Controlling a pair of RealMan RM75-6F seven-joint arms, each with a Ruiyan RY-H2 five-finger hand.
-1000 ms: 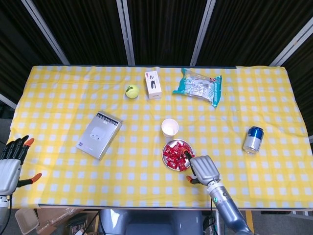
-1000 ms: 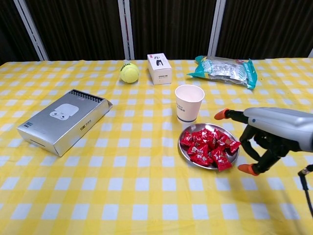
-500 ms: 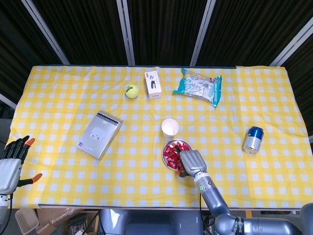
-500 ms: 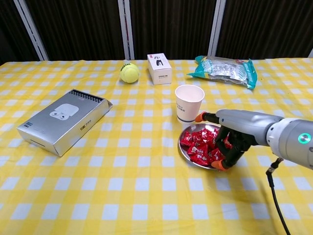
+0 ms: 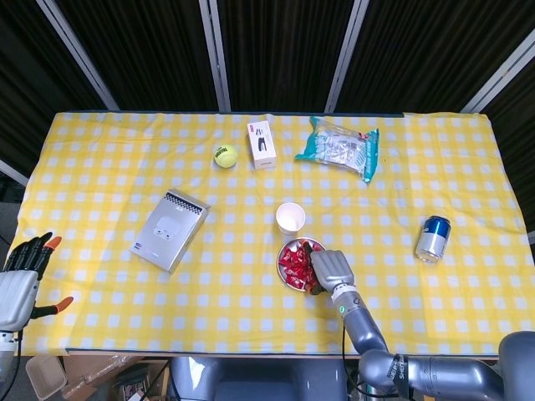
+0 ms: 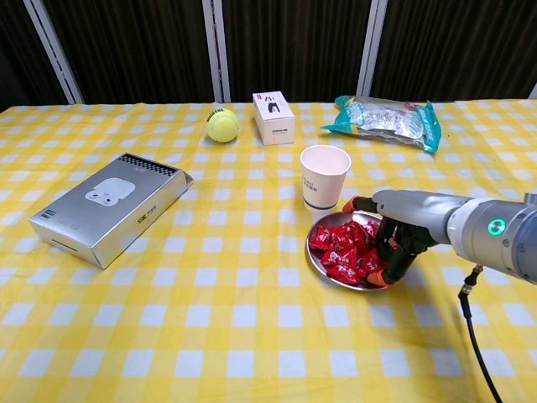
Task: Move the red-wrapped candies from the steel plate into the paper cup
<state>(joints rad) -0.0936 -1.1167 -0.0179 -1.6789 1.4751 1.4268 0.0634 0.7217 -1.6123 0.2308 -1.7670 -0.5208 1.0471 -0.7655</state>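
Yellow checked tablecloth (image 6: 210, 294) — right hand (image 6: 403, 231) fingers (image 6: 394, 264) among red-wrapped candies (image 6: 344, 248).

Both hands are showing pale grey metallic shells with black fingers tipped in orange, the right hand (image 6: 401, 231) running into a silver-grey forearm where a small green light is glowing and a thin black cable is trailing, the left hand (image 5: 18, 280) wearing the same colours.

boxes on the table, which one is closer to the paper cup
The small white box, lying flat by the tennis ball behind the paper cup. The other, a flat silver box, lies well off to the left.
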